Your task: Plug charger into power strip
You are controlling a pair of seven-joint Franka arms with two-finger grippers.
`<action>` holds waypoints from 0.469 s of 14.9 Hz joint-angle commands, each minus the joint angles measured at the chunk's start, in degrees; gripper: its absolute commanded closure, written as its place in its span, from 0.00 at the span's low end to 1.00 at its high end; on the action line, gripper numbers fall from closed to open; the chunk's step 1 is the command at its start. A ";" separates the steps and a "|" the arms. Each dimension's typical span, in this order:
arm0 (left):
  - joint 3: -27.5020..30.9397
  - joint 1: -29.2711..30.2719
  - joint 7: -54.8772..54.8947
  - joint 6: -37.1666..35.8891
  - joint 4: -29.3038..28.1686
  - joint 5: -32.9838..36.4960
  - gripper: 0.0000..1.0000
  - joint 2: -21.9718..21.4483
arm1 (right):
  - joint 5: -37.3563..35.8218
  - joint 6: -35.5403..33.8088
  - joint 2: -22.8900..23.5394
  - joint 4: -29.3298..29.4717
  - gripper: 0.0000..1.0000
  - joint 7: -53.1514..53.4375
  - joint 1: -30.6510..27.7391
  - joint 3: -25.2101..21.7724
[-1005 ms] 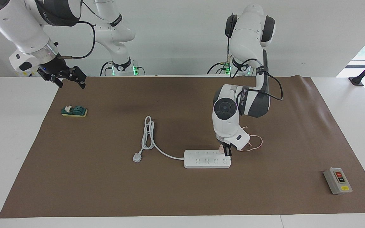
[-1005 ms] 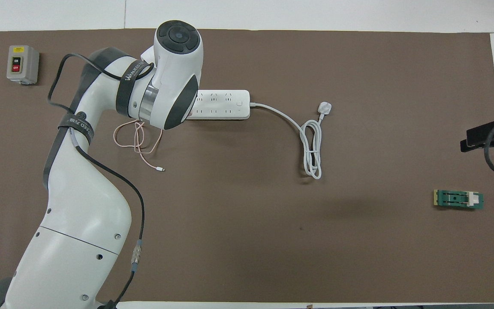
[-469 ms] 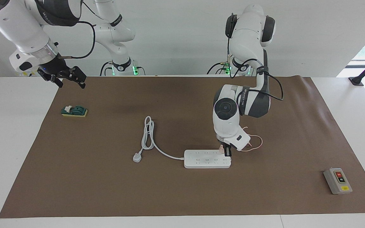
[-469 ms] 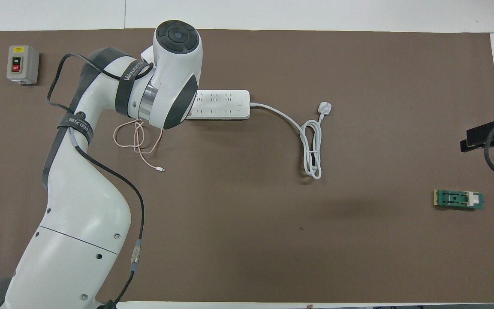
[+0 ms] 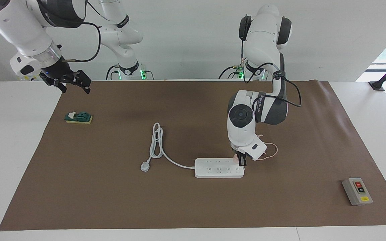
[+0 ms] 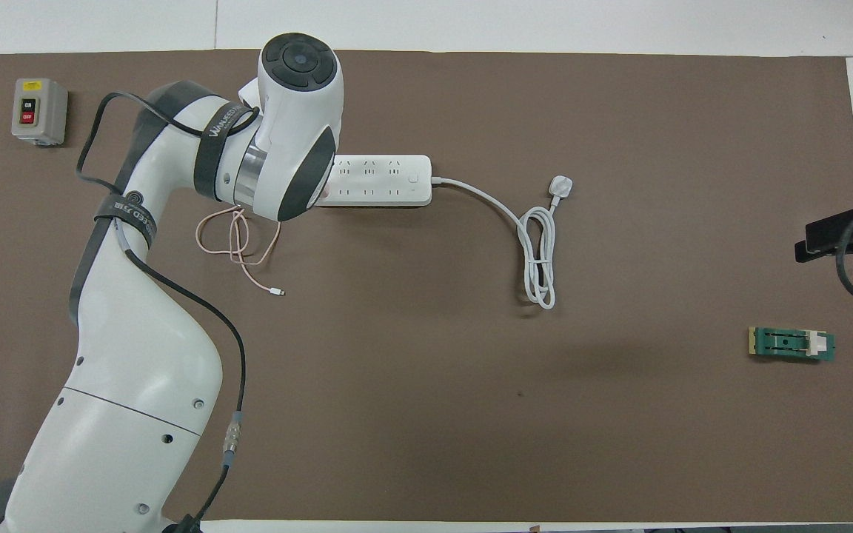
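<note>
The power strip (image 5: 219, 168) lay flat on the brown mat (image 5: 193, 207), its thick white cord (image 5: 166, 154) looping away to a three-pin plug (image 5: 145, 166) toward the right arm's end of the table. At the strip's end toward the left arm, the left gripper (image 5: 241, 160) stood low over the outlets, its fingers clamped on the charger (image 5: 235, 157), a small pale-pink cube sitting at or just above the strip's top face; whether its pins had entered a socket could not be told. In the overhead view the arm's wrist covered that end of the strip (image 6: 386, 180).

The charger's thin pink cable (image 6: 238, 240) trailed in loose loops on the mat, nearer to the robots than the strip, ending in a tiny connector (image 6: 277, 292).

The charger looked light, rigid and smooth-sided, best held across two opposite flat faces so the pins stayed square; the limp cable should drag freely. The strip itself seemed light enough to slide or tip under an off-centre push.

The right gripper (image 5: 68, 81) waited in the air with its fingers apart over the mat's edge, well apart from the strip, near a green knife switch (image 5: 78, 117). A grey switch box (image 5: 357, 191) sat well apart from the strip, at the left arm's end.
</note>
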 commanded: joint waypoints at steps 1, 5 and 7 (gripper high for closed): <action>0.19 0.50 1.32 1.70 -2.41 0.55 1.00 0.33 | -0.67 -0.90 -0.41 0.23 0.00 1.01 -0.24 0.50; 0.19 0.42 1.24 2.31 -2.41 0.55 1.00 0.68 | -0.67 -0.90 -0.41 0.23 0.00 1.01 -0.24 0.50; 0.19 0.33 1.32 3.19 -2.41 0.64 1.00 1.20 | -0.67 -0.90 -0.41 0.23 0.00 1.01 -0.24 0.50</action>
